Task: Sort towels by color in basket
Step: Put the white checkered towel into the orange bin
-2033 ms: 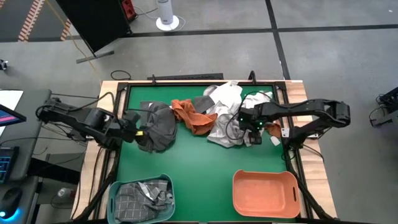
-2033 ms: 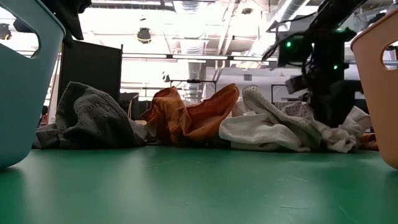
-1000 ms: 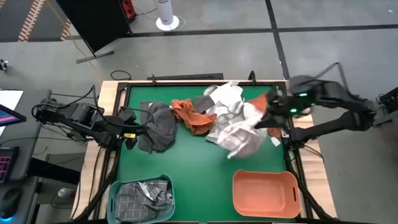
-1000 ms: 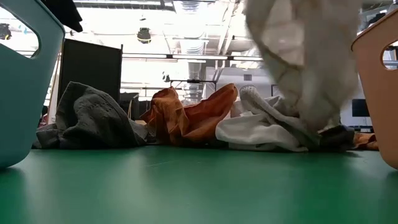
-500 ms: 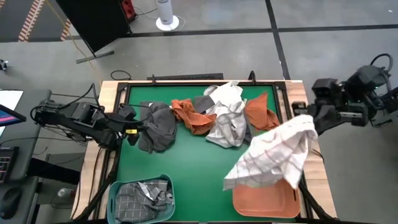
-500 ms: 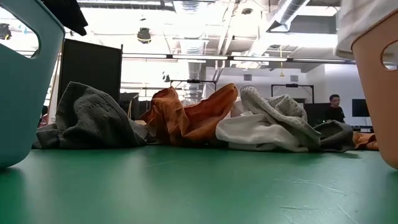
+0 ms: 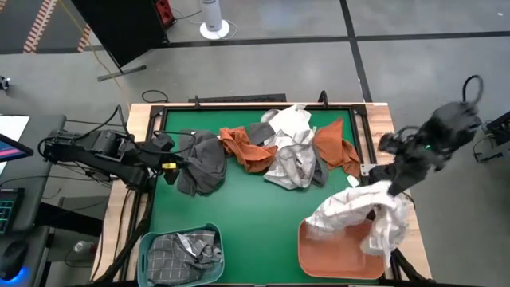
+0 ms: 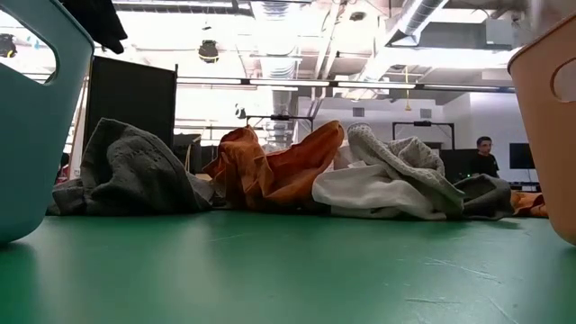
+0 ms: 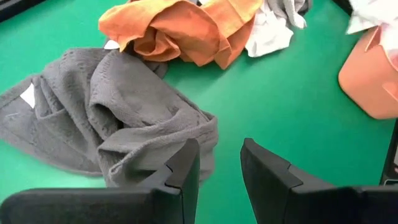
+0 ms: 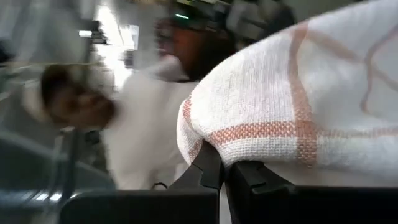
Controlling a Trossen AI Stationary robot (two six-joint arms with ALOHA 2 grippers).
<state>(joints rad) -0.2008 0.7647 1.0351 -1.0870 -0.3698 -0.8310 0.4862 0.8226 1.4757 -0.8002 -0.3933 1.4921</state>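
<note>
My right gripper (image 7: 389, 187) is shut on a white towel with thin rust checks (image 7: 355, 215), held above the orange basket (image 7: 335, 259) at the table's near right. My left gripper (image 7: 170, 167) stands open at the table's left, just short of a crumpled dark grey towel (image 9: 112, 118) that lies on the green table with nothing between the fingers. A pile of towels lies at the far middle: rust orange (image 7: 243, 147), white and light grey (image 7: 291, 159), and another rust orange (image 7: 335, 147). My right gripper pinches a rounded fold of the checked towel (image 10: 214, 140) between its two fingers. The fingers come about level from the table's right side. The towel is lifted clear of the table and hangs slack below and beside the gripper, spread over the orange basket; whether it touches the basket I cannot tell.
A teal basket (image 7: 182, 255) at the near left holds grey checked towels. The table's green surface has a black frame. Bare green surface (image 7: 247, 215) lies between the two baskets and the pile. A person (image 8: 484, 153) stands far off in the room.
My right gripper has swung from the pile toward the table's right edge and then the near edge, rolling its wrist. The checked towel came up off the pile, flew out spread, and now hangs bunched over the orange basket.
</note>
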